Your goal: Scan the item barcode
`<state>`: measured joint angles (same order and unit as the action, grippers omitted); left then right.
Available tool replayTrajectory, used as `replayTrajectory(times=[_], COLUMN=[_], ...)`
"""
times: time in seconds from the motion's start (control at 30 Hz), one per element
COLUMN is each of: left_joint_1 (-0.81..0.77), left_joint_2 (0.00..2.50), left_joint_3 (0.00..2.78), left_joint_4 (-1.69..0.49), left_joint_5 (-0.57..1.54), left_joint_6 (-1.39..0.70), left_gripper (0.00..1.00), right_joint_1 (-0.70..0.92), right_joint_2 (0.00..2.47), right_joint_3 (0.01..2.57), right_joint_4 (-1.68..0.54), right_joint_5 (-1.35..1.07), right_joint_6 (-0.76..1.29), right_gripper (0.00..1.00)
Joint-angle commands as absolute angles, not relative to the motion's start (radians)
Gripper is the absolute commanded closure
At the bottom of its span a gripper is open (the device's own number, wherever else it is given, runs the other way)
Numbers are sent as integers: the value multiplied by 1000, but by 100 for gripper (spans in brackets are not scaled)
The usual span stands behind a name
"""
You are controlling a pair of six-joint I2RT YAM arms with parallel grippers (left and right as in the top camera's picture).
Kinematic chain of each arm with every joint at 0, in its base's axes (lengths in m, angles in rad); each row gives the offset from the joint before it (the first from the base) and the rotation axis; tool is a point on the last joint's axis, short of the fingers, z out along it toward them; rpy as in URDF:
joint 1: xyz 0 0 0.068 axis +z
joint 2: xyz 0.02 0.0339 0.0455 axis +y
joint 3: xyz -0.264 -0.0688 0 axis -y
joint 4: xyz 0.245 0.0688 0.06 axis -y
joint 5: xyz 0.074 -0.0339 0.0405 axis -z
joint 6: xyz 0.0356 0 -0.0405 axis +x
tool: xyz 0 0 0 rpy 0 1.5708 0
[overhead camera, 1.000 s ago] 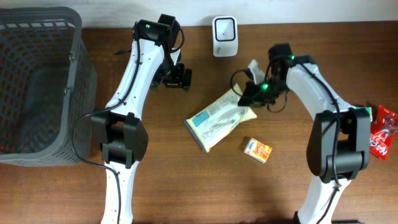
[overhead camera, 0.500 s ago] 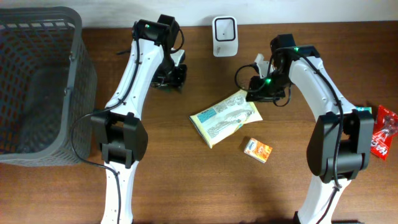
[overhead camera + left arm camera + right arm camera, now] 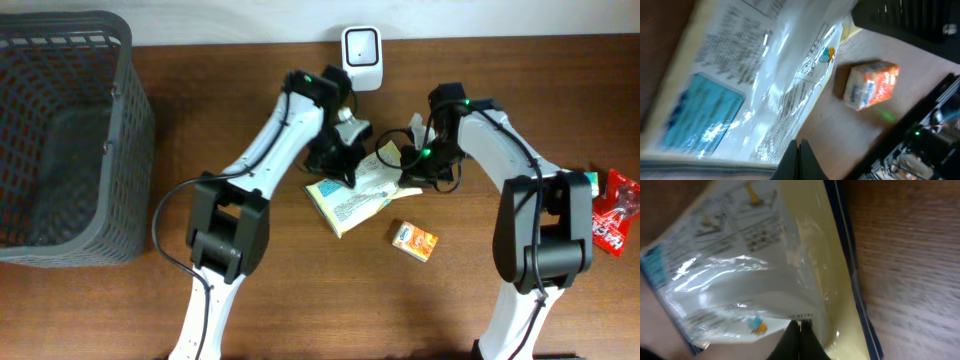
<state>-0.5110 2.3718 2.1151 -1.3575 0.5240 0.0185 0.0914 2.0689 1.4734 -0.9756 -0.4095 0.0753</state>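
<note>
The item is a flat white and pale-yellow snack packet [image 3: 355, 200] with blue print, lying in the middle of the table below the white barcode scanner [image 3: 361, 46]. My right gripper [image 3: 408, 178] is shut on the packet's right edge. In the right wrist view its fingertips [image 3: 800, 326] pinch the glossy film of the packet [image 3: 740, 270] beside a strip of fine dark print. My left gripper [image 3: 343, 165] is over the packet's upper left part. In the left wrist view it [image 3: 801, 146] is shut, its tips at the edge of the packet [image 3: 750, 75], with nothing seen between them.
A small orange box [image 3: 414, 240] lies just below and right of the packet, and also appears in the left wrist view as the orange box [image 3: 871, 84]. A grey mesh basket [image 3: 140, 110] fills the left side. A red packet [image 3: 612, 210] lies at the right edge.
My left arm swung right from just left of the middle of the table down to the packet and its gripper shut on the way. The right gripper shifted the packet slightly.
</note>
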Motion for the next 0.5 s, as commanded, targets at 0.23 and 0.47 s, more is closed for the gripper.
replayTrajectory(times=[0.23, 0.47], left_joint_1=[-459, -396], left_joint_2=[2362, 2361], left_joint_3=[1909, 1902], left_joint_4=[-1232, -1209], left_joint_5=[220, 39], left_joint_6=[-83, -213], left_gripper=[100, 100], right_joint_1=[34, -15], right_joint_2=[2085, 2083], right_joint_3=[1415, 1409], right_joint_4=[-910, -924], right_joint_5=[-276, -167], right_joint_6=[117, 166], right_gripper=[96, 96])
